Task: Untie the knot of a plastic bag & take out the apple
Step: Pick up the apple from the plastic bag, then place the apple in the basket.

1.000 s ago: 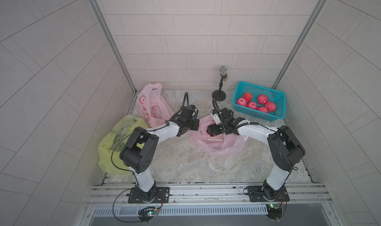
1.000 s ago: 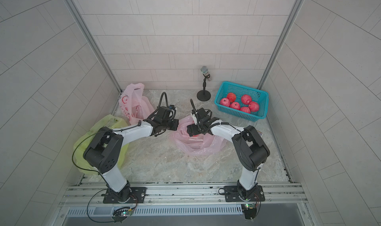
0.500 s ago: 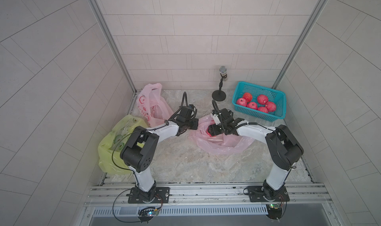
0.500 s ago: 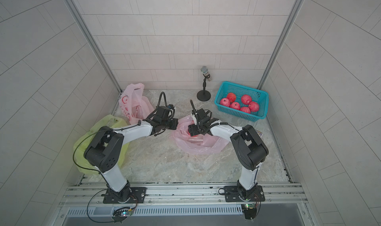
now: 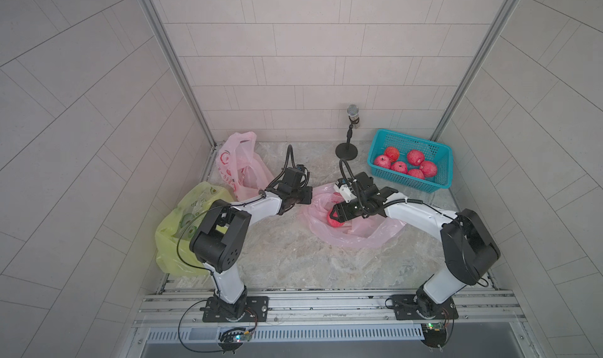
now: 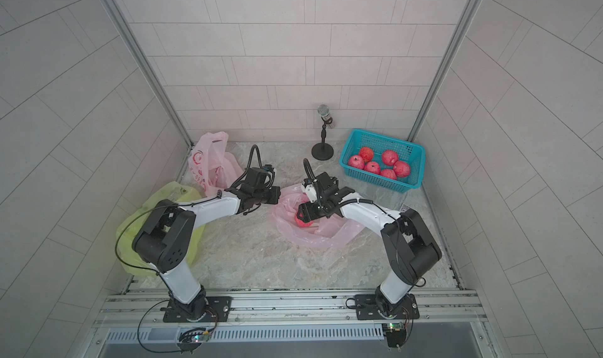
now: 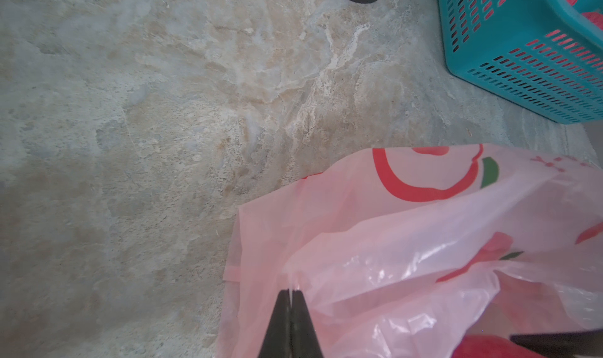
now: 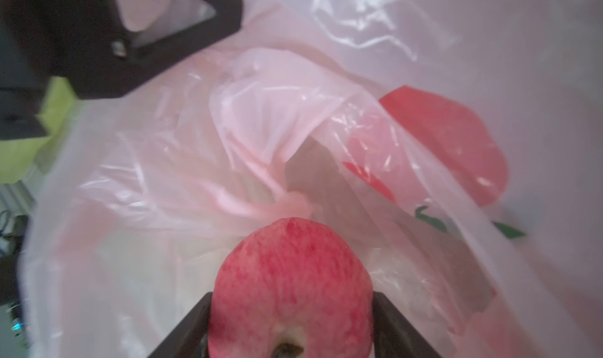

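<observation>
A pink plastic bag [image 5: 354,234] [image 6: 315,237] lies crumpled mid-table with its mouth open. My right gripper [image 5: 336,216] [image 6: 301,213] reaches into it. In the right wrist view the right gripper [image 8: 292,296] is shut on a red apple [image 8: 290,274], with a black finger against each side. The apple [image 5: 333,222] shows red inside the bag in both top views. A puckered bunch of film [image 8: 287,203] sits just beyond it; I cannot tell whether it is the knot. My left gripper [image 7: 291,291] [image 5: 306,197] is shut on the bag's edge [image 7: 293,274].
A teal basket [image 5: 439,183] [image 7: 522,78] with several red apples stands at the back right. A microphone stand [image 5: 347,150] rises beside it. A second pink bag [image 5: 236,163] and a yellow-green bag [image 5: 181,225] lie along the left wall.
My right gripper's jaws have narrowed from wide apart to a grip on the apple inside the bag. The left gripper has kept its pinch on the bag, nearly still.
</observation>
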Robot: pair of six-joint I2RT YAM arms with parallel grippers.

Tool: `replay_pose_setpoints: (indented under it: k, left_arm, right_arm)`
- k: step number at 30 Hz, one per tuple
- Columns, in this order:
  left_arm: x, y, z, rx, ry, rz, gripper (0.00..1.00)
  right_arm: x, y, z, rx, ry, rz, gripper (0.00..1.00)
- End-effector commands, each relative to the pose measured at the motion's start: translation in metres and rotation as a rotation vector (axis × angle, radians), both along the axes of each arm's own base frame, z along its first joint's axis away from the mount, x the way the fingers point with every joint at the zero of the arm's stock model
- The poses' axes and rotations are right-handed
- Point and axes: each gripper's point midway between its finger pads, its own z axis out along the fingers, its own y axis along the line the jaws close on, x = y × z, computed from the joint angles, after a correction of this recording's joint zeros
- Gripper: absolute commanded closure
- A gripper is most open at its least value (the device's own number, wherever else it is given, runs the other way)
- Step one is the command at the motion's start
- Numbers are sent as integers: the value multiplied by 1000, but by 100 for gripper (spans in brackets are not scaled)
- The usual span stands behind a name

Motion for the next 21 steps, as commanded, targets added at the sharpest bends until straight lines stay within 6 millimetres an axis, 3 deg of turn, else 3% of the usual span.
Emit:
replay_pose_setpoints:
  k: [1,7,13,18,21]
  left_arm:
    - [2,6,0,4,-12,25,99]
    - [2,9,9,-2,-30,21,98]
    - [7,15,26,-21,-58,27,88]
    - [13,13,38,-40,-72,13,73]
    - [13,8,44,-68,-74,-10,57]
  right_arm:
    - [-13,2,26,66,17,33,28]
    - [32,-32,82,87,-157,-167,28]
    - [85,-88,148,132,-342,-398,28]
    - [132,-147,162,75,-417,-575,28]
    - [161,-178,166,38,-477,-666,28]
